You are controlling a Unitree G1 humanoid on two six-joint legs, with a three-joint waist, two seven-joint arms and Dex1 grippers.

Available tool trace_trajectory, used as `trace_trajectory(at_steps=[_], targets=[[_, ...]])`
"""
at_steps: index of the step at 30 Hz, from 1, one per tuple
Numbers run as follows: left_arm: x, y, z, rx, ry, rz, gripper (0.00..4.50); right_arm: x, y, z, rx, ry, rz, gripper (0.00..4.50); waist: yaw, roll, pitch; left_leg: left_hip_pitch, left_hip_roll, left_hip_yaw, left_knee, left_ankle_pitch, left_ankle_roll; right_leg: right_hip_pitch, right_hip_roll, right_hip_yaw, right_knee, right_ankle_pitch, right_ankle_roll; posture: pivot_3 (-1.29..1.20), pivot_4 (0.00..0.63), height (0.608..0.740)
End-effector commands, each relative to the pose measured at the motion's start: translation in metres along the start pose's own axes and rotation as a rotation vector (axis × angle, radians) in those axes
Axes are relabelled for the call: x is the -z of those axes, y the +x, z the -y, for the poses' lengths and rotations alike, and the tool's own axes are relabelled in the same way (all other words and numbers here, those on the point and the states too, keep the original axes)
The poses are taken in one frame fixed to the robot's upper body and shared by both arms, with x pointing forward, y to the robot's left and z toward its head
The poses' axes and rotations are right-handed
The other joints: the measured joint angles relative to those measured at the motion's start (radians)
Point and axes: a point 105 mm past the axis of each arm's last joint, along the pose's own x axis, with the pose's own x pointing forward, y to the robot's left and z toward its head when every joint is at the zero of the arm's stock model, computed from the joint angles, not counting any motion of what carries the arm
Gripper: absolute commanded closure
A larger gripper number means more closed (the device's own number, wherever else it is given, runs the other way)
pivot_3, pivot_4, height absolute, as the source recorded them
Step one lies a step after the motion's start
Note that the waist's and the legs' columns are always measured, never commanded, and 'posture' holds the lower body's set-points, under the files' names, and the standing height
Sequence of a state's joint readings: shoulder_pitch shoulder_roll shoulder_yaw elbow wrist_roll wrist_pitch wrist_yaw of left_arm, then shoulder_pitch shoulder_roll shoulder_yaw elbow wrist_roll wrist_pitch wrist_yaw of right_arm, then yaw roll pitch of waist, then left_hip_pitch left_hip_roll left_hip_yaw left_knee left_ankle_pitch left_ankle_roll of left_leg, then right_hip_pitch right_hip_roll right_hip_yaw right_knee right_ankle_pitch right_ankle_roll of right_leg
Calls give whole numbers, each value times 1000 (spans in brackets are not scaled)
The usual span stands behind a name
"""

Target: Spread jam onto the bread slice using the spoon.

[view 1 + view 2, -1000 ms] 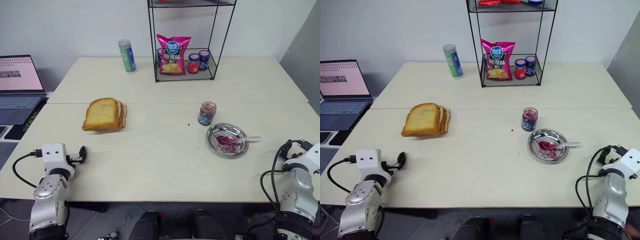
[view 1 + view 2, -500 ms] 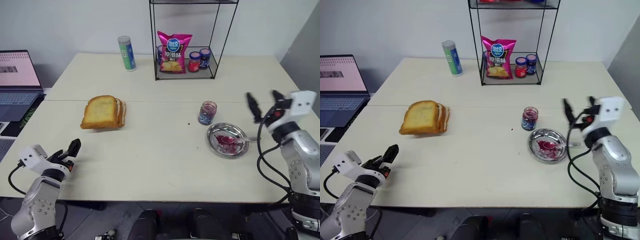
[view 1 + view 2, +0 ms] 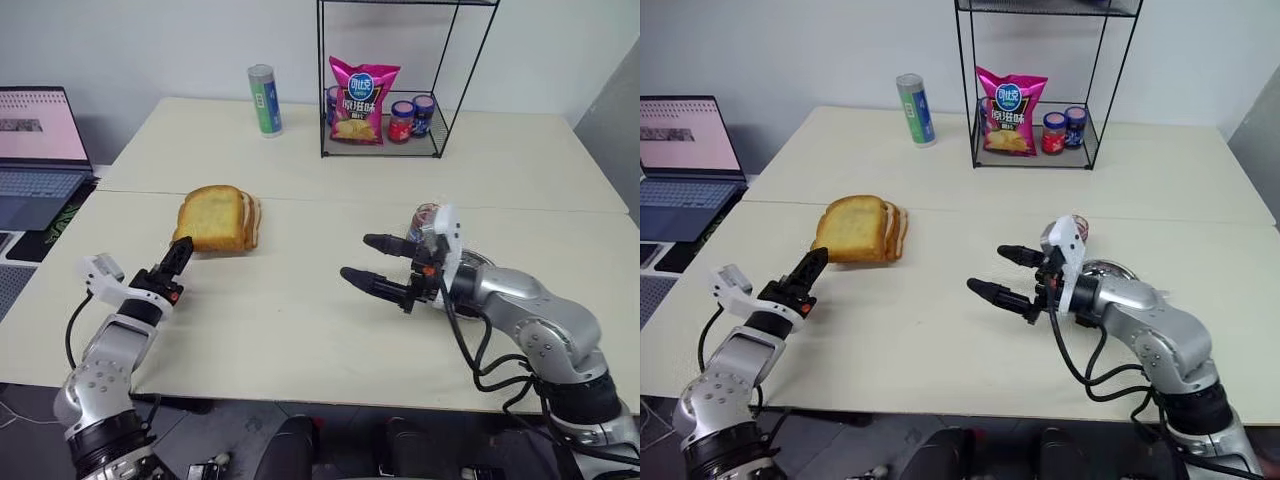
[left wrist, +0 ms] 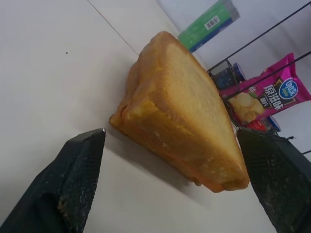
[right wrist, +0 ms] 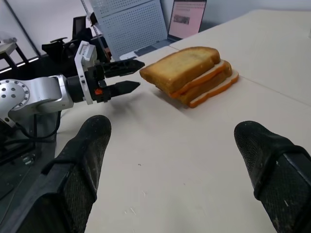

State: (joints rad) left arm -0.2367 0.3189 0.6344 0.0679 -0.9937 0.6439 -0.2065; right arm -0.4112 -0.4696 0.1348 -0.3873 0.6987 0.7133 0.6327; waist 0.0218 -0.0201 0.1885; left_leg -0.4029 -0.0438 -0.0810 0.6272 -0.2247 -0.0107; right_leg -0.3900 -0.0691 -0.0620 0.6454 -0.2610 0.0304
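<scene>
A golden-brown bread slice (image 3: 851, 226) tops a small stack of slices near the left of the pale table (image 3: 940, 330), leaning a little on the ones beneath. The left gripper (image 3: 808, 268) hovers just short of the stack's near corner, pointed at it, its two black fingers spread wide and holding nothing. The right gripper (image 3: 1000, 274) hangs over the middle of the table, aimed across toward the bread, its fingers (image 3: 987, 292) likewise splayed wide and empty. Behind that arm stand the small glass jar of jam (image 3: 424, 217) and the rim of a steel dish (image 3: 1110, 268), both mostly hidden. Farther back, a wire rack (image 3: 1040, 130) holds a pink snack bag (image 3: 1012, 108) and blue-lidded jars (image 3: 1064, 130); a green can (image 3: 914, 108) stands beside it, and a laptop (image 3: 680, 160) sits off the table's left.
</scene>
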Motion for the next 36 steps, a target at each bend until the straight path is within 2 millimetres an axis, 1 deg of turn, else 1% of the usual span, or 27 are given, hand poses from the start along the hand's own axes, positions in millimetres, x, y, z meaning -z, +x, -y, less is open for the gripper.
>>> trace_trajectory(at_steps=[1, 3, 5, 6, 8, 9, 12, 16, 19, 21, 25, 26, 28, 30, 31, 34, 36], targets=[[-7, 9, 10, 22, 16, 52, 0, -5, 5, -4, -23, -59, 25, 63, 0, 0, 0, 0, 0, 0, 0, 0, 0, 0, 0, 0, 0, 0, 0, 0, 150, 740], [-5, 13, 10, 15, 31, 57, 0, -3, 6, -1, -1, -60, 30, 63, 0, 0, 0, 0, 0, 0, 0, 0, 0, 0, 0, 0, 0, 0, 0, 0, 150, 740], [-6, 15, 11, 27, 21, 66, 378, -2, 7, 2, 14, -74, 28, 0, 0, 0, 0, 0, 0, 1, 0, 0, -1, 0, 0, 1, 0, 0, 0, 0, 150, 740], [-8, 16, 12, 30, 12, 75, 486, -2, 8, 2, 14, -77, 28, 0, 0, 0, 0, 0, 0, 1, 0, 0, -1, 0, 0, 1, 0, 0, 0, 0, 150, 740], [-10, 18, 14, 43, -11, 87, 931, -2, 9, 3, 16, -84, 32, 0, 0, 0, 0, 0, 0, 0, 0, 0, -1, 0, 0, 1, 0, 0, 0, 0, 150, 740], [-9, 18, 15, 45, -13, 86, 1230, -3, 9, 4, 20, -85, 35, 0, 0, 0, 0, 0, 0, 0, 0, 0, -1, 0, 0, 0, 0, 0, 0, 0, 150, 740], [-7, 19, 18, 56, -15, 72, 1840, -5, 10, 7, 37, -89, 45, 0, 0, 0, 0, 0, 0, 0, 0, 0, -1, 0, 0, 0, 0, 0, 0, 0, 150, 740], [-11, 18, 19, 52, -18, 90, 2737, -8, 10, 7, 49, -72, 68, 0, 0, 0, 0, 0, 0, 0, 0, 0, -1, 0, 0, 0, 1, 0, 0, 0, 150, 740], [-12, 20, 20, 52, -18, 88, 3281, -7, 9, 8, 59, -71, 66, 0, 1, 0, 0, 0, 0, 0, 1, 0, -1, 0, 0, 0, 1, 2, -3, 0, 150, 740], [-14, 21, 20, 53, -19, 92, 3594, -7, 8, 8, 63, -69, 69, 0, 1, 0, 0, 0, 0, 0, 1, 0, -1, 0, 0, 0, 1, 2, -4, 0, 150, 740], [-18, 23, 23, 58, -18, 103, 4360, -9, 8, 11, 84, -76, 79, 0, 1, 0, 0, 0, 0, 0, 1, 0, -1, 0, 0, 0, 1, 2, -4, 0, 150, 740], [-18, 24, 25, 63, -14, 102, 4470, -9, 8, 11, 88, -76, 81, 0, 1, 0, 0, 0, 0, 0, 1, 0, -1, 0, 0, 0, 1, 2, -4, 0, 150, 740], [-19, 25, 29, 75, -1, 101, 4470, -10, 7, 12, 92, -76, 84, 0, 1, 0, 0, 0, 0, 0, 1, 0, -1, 0, 0, 0, 1, 2, -4, 0, 150, 740], [-21, 26, 38, 98, 32, 90, 4470, -11, 6, 12, 96, -77, 86, 0, 1, 0, 0, 0, 0, 0, 1, 0, -1, 0, 0, 0, 1, 3, -4, 0, 150, 740], [-19, 27, 48, 126, 69, 60, 4470, -11, 5, 12, 98, -79, 83, 0, 1, 0, 0, 0, 0, 0, 1, 0, -1, 0, 0, 0, 1, 3, -4, 0, 150, 740], [-13, 24, 78, 227, 89, 9, 4470, -13, -1, 12, 103, -75, 73, 0, 1, -1, 0, 0, 0, 0, 1, 0, -1, 0, 0, 0, 1, 3, -4, 0, 150, 740], [-7, 18, 106, 333, 111, -49, 4470, -15, -12, 11, 105, -51, 65, 0, 2, -1, 0, 0, 0, 0, 1, 0, -1, 1, 0, 1, 1, 3, -4, 0, 150, 740]])
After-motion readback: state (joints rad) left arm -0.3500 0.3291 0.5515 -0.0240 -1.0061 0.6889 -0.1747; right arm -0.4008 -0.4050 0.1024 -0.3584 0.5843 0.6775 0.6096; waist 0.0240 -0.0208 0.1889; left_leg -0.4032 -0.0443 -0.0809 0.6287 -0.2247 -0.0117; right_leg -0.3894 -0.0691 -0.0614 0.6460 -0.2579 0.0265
